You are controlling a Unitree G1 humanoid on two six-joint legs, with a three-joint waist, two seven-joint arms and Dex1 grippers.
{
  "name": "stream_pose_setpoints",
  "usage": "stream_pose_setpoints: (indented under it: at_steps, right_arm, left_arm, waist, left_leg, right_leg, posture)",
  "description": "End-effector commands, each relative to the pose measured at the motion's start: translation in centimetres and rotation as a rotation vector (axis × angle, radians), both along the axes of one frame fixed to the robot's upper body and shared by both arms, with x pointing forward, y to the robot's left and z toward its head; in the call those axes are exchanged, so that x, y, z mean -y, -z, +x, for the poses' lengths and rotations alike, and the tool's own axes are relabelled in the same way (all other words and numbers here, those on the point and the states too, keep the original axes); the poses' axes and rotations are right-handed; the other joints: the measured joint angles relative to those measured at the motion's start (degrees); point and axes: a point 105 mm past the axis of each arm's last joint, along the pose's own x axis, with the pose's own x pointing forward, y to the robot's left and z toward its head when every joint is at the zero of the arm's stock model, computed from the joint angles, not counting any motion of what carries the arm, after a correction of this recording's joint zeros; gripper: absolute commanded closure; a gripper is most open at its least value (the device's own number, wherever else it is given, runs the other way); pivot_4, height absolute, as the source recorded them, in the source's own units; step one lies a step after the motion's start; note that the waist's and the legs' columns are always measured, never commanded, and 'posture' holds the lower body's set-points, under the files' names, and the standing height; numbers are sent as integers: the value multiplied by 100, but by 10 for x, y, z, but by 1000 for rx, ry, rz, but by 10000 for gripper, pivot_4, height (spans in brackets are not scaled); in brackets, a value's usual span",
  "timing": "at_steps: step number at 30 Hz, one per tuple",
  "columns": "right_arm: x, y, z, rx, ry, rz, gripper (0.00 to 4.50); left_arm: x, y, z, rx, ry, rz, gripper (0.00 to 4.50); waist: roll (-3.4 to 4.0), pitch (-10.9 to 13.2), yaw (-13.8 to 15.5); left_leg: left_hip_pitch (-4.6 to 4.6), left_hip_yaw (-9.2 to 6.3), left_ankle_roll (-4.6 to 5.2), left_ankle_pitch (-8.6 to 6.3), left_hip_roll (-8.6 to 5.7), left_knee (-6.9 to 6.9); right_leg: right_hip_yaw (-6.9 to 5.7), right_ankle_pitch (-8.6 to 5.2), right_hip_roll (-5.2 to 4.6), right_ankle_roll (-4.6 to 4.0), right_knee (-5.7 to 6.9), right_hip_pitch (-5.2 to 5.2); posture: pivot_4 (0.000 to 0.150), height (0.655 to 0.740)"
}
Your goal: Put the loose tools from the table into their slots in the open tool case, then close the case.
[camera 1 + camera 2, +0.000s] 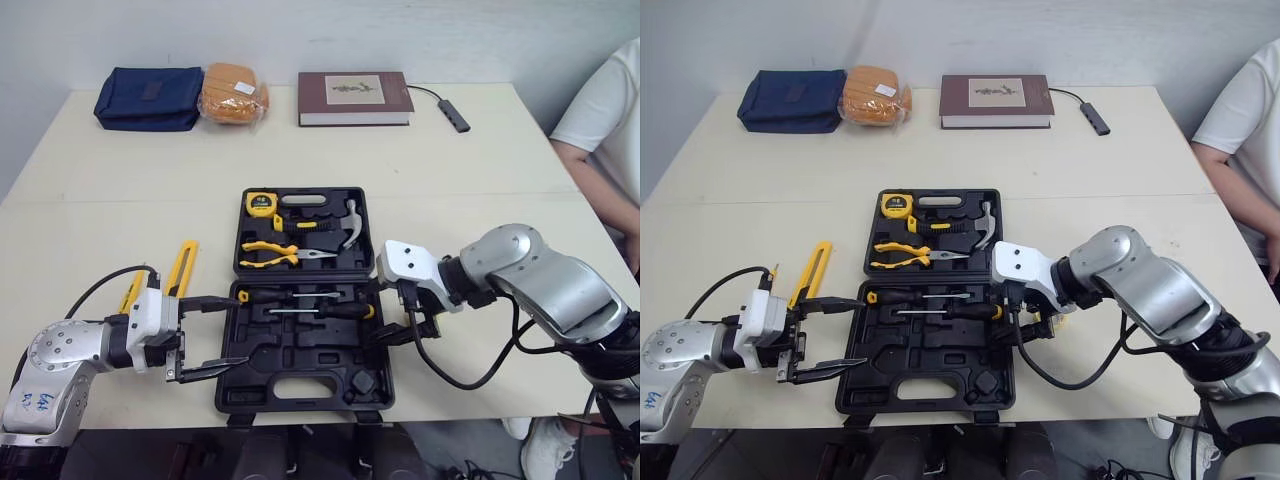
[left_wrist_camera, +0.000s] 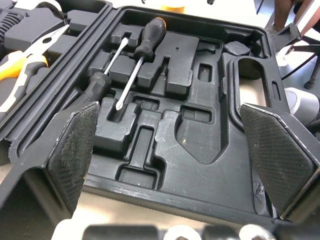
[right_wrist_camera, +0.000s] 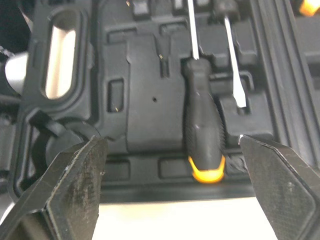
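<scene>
The black moulded plastic tool case (image 1: 228, 398) lies open on the pale surface (image 1: 120, 200), and both arms reach in from opposite ends of its near half.

The right fingers (image 3: 75, 180) are spread wide. The thick black screwdriver with the orange end cap (image 3: 202, 135) lies between them, closer to one finger than the other, and neither pad touches it. It sits in its moulded slot, with a slimmer black-handled screwdriver (image 3: 232, 70) in the slot just beside it.

The left fingers (image 2: 75, 150) are also spread and hold nothing. They hover over the empty recesses at the case's other end, with the screwdriver tips just beyond them.

A long yellow tool (image 1: 182, 268), whose kind is hard to tell, lies loose on the surface. It is beside the left fingers on the side away from the case, back toward the wrist.

The step in hand is probably picking up the thick black screwdriver, and the right fingers are nearer to it. To do it well, they should:

- stay clear of the case rim while moving in;
- line up across the tool's narrow width, not along its length;
- grip near the middle so it does not tip.

The right fingers should go straight down and close on the screwdriver, because a sideways brush could pop it out of its slot.
</scene>
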Motion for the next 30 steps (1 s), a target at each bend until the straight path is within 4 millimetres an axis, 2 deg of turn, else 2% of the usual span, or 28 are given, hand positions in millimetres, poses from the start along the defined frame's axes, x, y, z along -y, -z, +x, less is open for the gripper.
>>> stream_pose_setpoints:
  at_steps: [1, 4, 6, 9, 16, 23, 30]
  right_arm:
    - [-11, -27, -5, 124, -96, 206, 1413]
    - [-14, -29, -9, 148, -142, 294, 1413]
    - [-23, -32, -10, 140, -142, 406, 1413]
    - [-31, -29, -8, 148, -135, 475, 8515]
    - [-47, -3, 7, 234, -123, 497, 43869]
    - [-51, 19, 9, 247, -143, 441, 44560]
    - [-46, 39, 24, 272, -87, 385, 44560]
  left_arm:
    - [1, -2, -1, 11, 9, -6, 0]
    - [2, -3, 1, 12, 12, -6, 0]
    - [3, -5, 3, 17, 10, -14, 0]
    - [3, -6, 4, 17, 12, -16, 0]
    - [5, -7, 6, 13, 18, -18, 0]
    - [5, -7, 7, 11, 19, -15, 0]
    - [5, -7, 7, 9, 19, -18, 0]
  waist:
    - [-4, -2, -12]
    - [-13, -4, -17]
    - [-18, -5, -17]
    - [-18, -5, -19]
    - [-19, -6, -28]
    - [-19, -6, -28]
    - [-19, -6, -30]
  left_leg:
    - [0, 0, 0, 0, 0, 0]
    - [8, -1, -4, 3, 2, -6]
    - [9, 0, -3, 3, 2, -5]
    - [10, 1, -2, 4, 1, -1]
    - [13, 6, -3, 4, 1, -2]
    - [14, 8, -2, 5, 1, 0]
    - [15, 9, -3, 5, 1, 1]
  right_leg:
    - [0, 0, 0, 0, 1, 0]
    - [0, 0, 4, 0, 8, 5]
    - [0, 0, 4, 0, 11, 5]
    - [2, 0, 3, 0, 21, 5]
    - [2, 0, 6, 0, 25, 2]
    - [2, 0, 6, 0, 29, 1]
    - [3, 0, 6, 0, 32, 1]
  posture:
    - [1500, 7400]
    - [1500, 7400]
    - [1500, 7400]
    - [1500, 7400]
    - [1500, 7400]
    - [1500, 7400]
    - [1500, 7400]
